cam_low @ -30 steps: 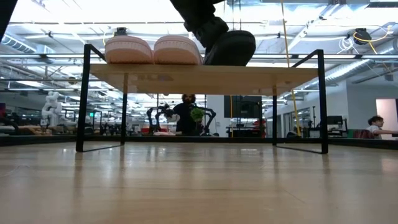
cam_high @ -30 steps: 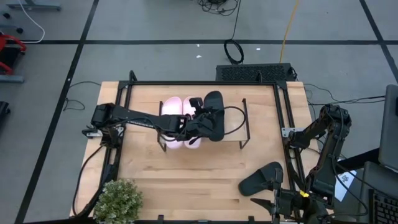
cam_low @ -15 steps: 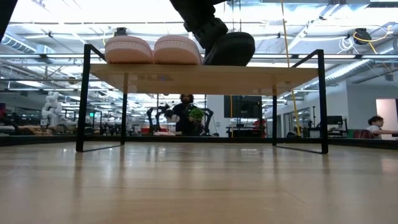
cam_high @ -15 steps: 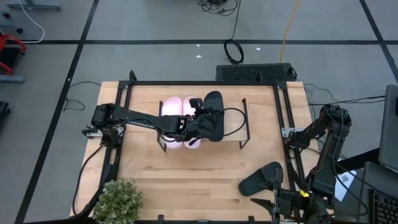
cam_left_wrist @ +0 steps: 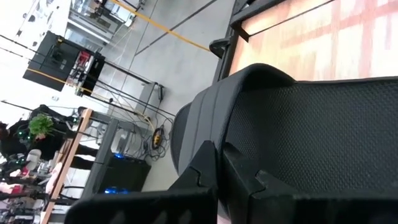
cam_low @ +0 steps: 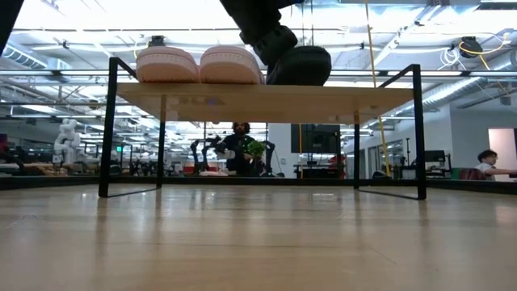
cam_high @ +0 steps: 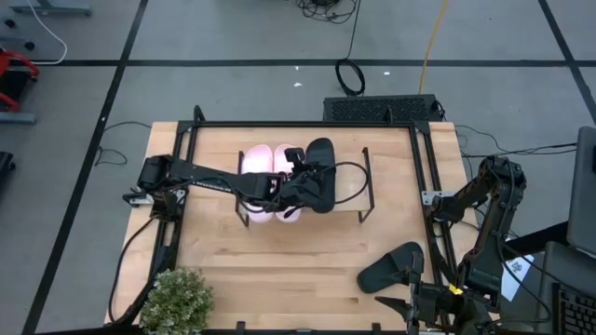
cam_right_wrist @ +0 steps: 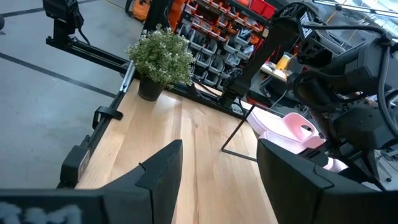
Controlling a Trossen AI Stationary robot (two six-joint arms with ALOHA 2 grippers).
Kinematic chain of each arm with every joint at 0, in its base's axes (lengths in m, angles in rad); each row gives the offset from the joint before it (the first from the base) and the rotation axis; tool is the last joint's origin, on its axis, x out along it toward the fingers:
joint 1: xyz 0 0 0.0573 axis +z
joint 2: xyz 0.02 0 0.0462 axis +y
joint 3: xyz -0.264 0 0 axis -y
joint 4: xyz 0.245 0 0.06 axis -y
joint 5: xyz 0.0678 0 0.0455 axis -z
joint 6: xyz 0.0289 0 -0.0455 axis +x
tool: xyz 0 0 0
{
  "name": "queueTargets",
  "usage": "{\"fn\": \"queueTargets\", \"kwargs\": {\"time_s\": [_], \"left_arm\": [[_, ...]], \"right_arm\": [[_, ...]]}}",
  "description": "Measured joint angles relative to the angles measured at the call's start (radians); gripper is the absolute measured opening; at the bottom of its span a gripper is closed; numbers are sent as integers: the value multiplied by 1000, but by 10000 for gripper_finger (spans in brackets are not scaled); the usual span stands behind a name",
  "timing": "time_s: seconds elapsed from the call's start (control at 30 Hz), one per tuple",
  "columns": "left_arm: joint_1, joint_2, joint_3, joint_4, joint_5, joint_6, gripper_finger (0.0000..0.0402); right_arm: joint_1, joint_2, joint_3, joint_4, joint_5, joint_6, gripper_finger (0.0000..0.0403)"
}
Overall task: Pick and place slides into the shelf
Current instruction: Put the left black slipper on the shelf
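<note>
Beneath the left gripper [cam_high: 300, 177], a half-hidden black slide [cam_high: 319, 177] on the shelf [cam_high: 349, 197].

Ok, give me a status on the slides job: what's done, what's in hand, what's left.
Done: the pink pair sits side by side on the shelf. In hand: the left gripper holds a black slide at the shelf top beside the pink ones, not yet let go. Left: the other black slide lies on the table by the idle right gripper, fingers open.

The left arm is stretched across the table, its gripper [cam_high: 300, 179] closed. The right arm is folded at the table's edge, its gripper [cam_right_wrist: 217, 167] held apart.
</note>
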Motion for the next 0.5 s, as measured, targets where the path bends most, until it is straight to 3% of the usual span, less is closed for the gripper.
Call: {"fn": "queueTargets", "kwargs": {"time_s": [0.5], "left_arm": [[1, 20, 0, -17, -25, -10, 0]], "right_arm": [[0, 0, 0, 0, 0, 0, 199]]}}
